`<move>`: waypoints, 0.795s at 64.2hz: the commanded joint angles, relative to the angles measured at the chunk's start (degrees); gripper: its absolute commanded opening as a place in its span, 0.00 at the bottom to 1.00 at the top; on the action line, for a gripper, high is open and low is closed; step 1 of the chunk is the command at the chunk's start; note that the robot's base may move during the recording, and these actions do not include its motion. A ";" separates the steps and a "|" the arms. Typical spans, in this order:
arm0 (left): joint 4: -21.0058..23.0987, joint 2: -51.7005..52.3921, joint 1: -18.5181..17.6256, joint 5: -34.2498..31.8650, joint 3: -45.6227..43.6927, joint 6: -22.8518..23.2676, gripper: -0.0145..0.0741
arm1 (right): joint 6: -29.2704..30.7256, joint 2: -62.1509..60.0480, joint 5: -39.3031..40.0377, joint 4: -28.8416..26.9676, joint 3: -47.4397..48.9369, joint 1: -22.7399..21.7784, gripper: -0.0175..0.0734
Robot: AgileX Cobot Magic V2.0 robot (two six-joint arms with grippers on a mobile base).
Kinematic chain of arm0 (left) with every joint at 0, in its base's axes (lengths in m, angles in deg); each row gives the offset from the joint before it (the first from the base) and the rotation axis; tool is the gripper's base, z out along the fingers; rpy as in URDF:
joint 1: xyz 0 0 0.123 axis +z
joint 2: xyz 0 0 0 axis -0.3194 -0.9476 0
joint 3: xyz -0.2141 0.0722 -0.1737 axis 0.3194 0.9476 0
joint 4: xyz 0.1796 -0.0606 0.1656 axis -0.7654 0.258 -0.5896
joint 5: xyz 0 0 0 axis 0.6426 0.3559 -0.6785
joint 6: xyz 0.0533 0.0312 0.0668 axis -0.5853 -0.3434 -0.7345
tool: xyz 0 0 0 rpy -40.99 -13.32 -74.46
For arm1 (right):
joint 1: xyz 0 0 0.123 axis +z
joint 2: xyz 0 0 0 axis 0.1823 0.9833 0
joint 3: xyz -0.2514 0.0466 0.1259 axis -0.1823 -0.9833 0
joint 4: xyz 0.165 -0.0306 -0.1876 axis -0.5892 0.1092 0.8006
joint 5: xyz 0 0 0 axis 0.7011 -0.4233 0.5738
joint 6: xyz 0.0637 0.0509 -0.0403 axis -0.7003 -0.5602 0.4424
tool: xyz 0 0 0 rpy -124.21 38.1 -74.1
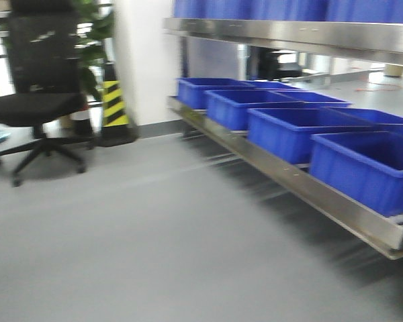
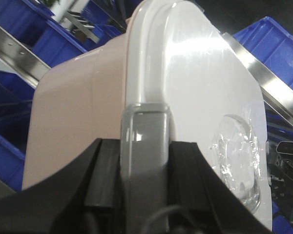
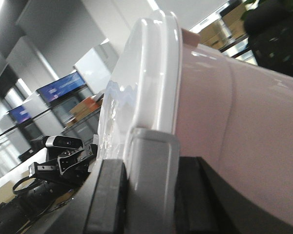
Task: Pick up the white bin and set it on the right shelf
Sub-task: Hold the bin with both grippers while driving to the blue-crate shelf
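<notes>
The white bin (image 2: pixel 185 87) fills the left wrist view: pale beige tub, white lid and a grey handle (image 2: pixel 145 141) at this end. My left gripper (image 2: pixel 145 151) is shut on that handle, with a black finger (image 2: pixel 105 170) on each side. The right wrist view shows the bin (image 3: pixel 224 112) from its other end. There my right gripper (image 3: pixel 151 180) is shut on a second grey handle (image 3: pixel 151 161). The right shelf (image 1: pixel 282 173), a stainless steel rack, runs along the right of the front view. Bin and grippers are out of that view.
Several blue crates (image 1: pixel 363 168) line the rack's lower level, and more stand above its upper rail (image 1: pixel 289 32). A black office chair (image 1: pixel 40 80), a yellow-black striped cone (image 1: pixel 114 104) and a plant stand at the far left. Grey floor (image 1: pixel 154 235) lies between.
</notes>
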 commanded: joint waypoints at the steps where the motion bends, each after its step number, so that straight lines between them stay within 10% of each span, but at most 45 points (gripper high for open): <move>1: 3.56 2.81 -2.62 12.61 -2.25 -1.34 0.07 | 0.76 -2.34 -7.80 -8.78 2.44 1.68 0.45; 51: 3.56 2.81 -2.62 12.61 -2.25 -1.34 0.07 | 0.76 -2.34 -6.76 -8.78 2.44 1.68 0.45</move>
